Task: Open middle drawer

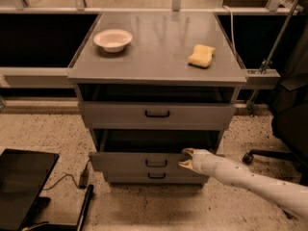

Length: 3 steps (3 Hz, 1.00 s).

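Observation:
The grey cabinet has three drawers. The middle drawer (125, 161) has a small black bar handle (156, 163) and stands pulled out a little, with a dark gap above its front. My gripper (186, 158) is on a white arm coming in from the lower right. It sits at the front of this drawer, just right of the handle. Its two pale fingertips (187, 151) are spread apart, one near the front's top edge and one lower on the face. The fingers are not around the handle.
The top drawer (157, 113) is also slightly out, and the bottom drawer (156, 175) sits under the middle one. A white bowl (112, 40) and a yellow sponge (201, 56) lie on the cabinet top. A black case (24, 186) and cable are on the floor at left, and a chair base (269, 155) at right.

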Tool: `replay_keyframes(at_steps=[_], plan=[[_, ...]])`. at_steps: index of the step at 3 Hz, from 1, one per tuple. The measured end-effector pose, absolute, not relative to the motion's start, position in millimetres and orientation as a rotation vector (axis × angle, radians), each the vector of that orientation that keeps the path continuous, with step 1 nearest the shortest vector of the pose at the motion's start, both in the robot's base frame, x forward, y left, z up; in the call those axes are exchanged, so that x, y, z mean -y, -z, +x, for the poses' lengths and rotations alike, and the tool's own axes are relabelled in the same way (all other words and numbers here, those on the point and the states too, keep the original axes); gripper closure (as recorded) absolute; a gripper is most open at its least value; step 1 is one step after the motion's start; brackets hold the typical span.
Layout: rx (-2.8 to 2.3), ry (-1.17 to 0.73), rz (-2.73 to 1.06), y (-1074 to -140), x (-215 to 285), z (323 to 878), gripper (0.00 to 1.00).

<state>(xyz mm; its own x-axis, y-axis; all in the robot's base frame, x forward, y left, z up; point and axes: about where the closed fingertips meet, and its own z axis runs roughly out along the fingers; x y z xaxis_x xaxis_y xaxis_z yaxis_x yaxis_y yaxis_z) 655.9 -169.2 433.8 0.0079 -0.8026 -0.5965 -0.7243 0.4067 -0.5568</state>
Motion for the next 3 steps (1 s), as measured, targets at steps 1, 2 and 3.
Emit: replay_keyframes(at_steps=[1,2,3], plan=[[-1.733,0.106,-1.338,-437.8,167.6,654.3,1.0],[-1.738,0.109,-1.333,-439.6,170.0,653.5,1.0],[-1.75,0.118,-1.318,-440.2,176.4,648.8,1.0]])
